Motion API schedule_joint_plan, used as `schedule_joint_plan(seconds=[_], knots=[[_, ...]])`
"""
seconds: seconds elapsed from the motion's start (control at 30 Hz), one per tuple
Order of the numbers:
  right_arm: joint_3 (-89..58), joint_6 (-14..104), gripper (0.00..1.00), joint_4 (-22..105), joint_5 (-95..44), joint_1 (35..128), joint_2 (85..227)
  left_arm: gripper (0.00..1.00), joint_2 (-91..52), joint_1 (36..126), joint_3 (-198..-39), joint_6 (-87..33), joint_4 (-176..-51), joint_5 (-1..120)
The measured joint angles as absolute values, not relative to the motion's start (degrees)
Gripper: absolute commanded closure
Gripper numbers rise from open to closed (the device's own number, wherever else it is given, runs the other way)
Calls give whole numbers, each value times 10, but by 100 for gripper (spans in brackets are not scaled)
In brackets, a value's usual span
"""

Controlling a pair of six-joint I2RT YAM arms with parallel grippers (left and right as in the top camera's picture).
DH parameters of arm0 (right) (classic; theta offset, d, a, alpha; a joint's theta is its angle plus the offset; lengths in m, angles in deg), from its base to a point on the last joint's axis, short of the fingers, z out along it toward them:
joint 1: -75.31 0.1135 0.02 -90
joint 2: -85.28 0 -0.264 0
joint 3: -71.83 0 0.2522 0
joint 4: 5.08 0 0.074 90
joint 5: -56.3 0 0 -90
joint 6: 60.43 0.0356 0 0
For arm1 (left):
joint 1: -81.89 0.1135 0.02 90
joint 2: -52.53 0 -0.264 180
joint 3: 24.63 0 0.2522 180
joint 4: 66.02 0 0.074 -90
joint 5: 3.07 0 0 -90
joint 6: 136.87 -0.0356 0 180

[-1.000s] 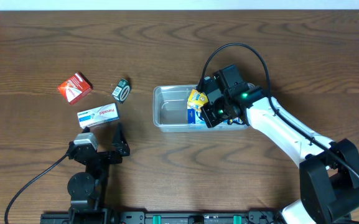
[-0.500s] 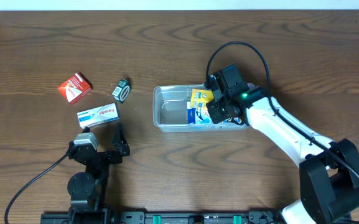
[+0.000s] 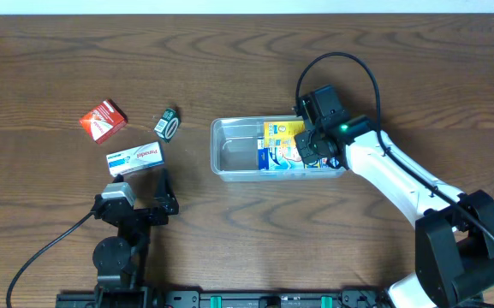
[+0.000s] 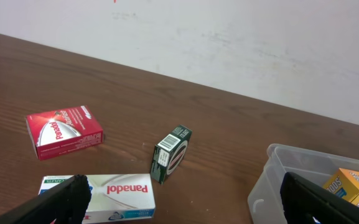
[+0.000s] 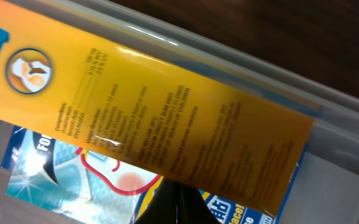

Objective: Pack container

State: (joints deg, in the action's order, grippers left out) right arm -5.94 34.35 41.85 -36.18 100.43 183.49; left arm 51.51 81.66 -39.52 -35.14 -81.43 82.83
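The clear plastic container (image 3: 229,156) stands at the table's middle; its near corner shows in the left wrist view (image 4: 277,180). Inside it a yellow box (image 3: 282,131) lies over a blue box (image 3: 271,157). My right gripper (image 3: 309,147) is over the tub's right end. In the right wrist view its fingers (image 5: 179,202) are pressed together at the edge of the yellow box (image 5: 167,112), tips hidden under it, with the blue box (image 5: 61,171) below and the container's rim (image 5: 229,56) behind. My left gripper (image 3: 162,193) is open and empty near the front edge.
Left of the container lie a red box (image 3: 103,120), a small green box (image 3: 169,124) and a white Panadol box (image 3: 135,158). They also show in the left wrist view: red (image 4: 64,130), green (image 4: 172,152), white (image 4: 104,196).
My right gripper has moved right along the tub with the yellow box, which has turned from tilted to lying flatter over the blue box. The left arm has not moved.
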Motion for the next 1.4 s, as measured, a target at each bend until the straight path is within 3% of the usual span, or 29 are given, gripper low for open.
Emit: schedule_joint_plan(seconds=[0.23,0.7,1.4], knots=[[-59,335,99,416,-332,1013,1835,2,515,817,-395,-351,-814,828],[-76,328,99,342,-305,1114,1811,2,515,817,-395,-351,-814,828],[-76,330,99,241,-305,1117,1867,2,515,817,-395,-351,-814,828]])
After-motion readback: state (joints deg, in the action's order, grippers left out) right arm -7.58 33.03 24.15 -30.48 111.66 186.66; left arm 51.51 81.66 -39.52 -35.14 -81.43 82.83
